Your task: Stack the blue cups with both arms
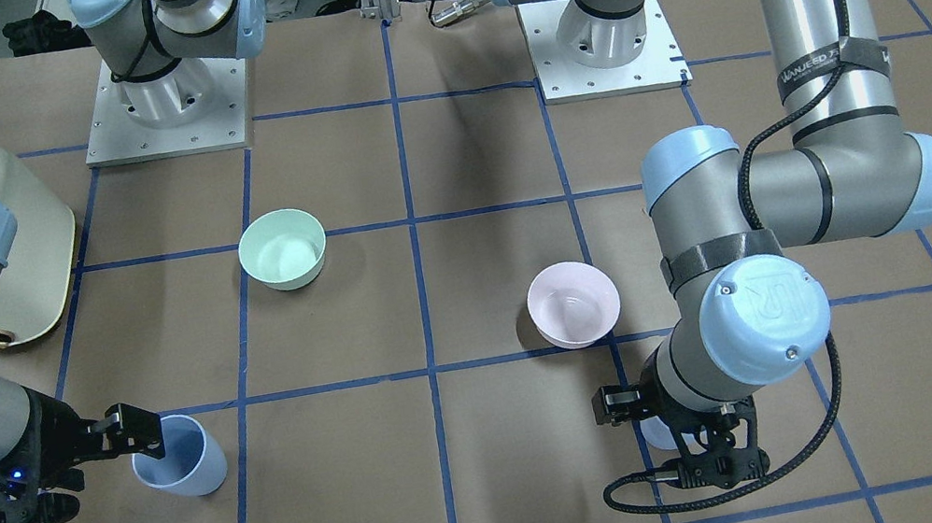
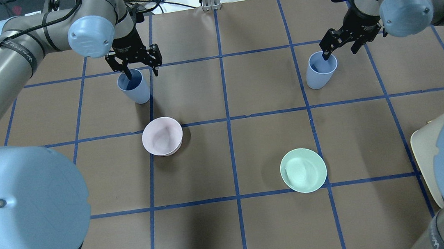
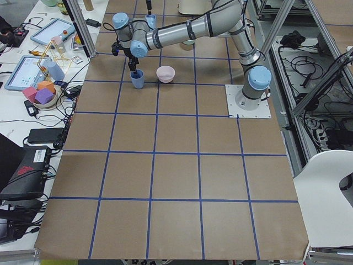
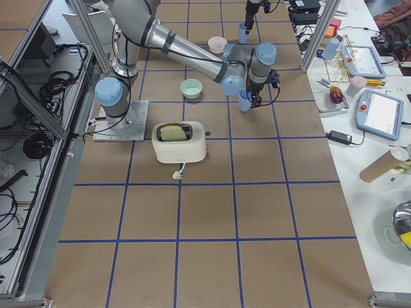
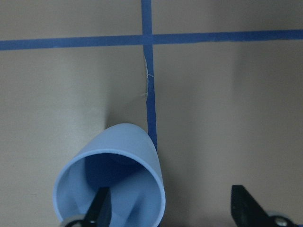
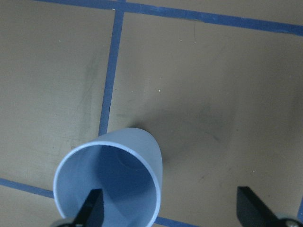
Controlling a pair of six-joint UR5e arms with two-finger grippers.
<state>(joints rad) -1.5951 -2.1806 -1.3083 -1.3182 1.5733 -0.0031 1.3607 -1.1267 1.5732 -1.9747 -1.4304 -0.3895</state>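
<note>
Two pale blue cups stand upright on the far part of the table. My left gripper [image 2: 142, 70] is open over the left cup [image 2: 134, 87], one finger inside it and the other outside its right wall; the left wrist view shows this cup [image 5: 113, 189] with the gripper [image 5: 173, 213] straddling its wall. My right gripper [image 2: 340, 51] is open over the right cup [image 2: 321, 72] in the same way; the right wrist view shows that cup [image 6: 111, 184] and the gripper [image 6: 173, 210]. In the front-facing view the right cup [image 1: 182, 460] shows plainly, while the left cup [image 1: 658, 436] is mostly hidden behind the left wrist.
A pale pink bowl [image 2: 162, 136] sits near the left cup, toward the robot. A mint-green bowl [image 2: 303, 170] sits nearer the robot on the right. A cream toaster [image 1: 18, 242] with bread stands at the table's right edge by the right arm.
</note>
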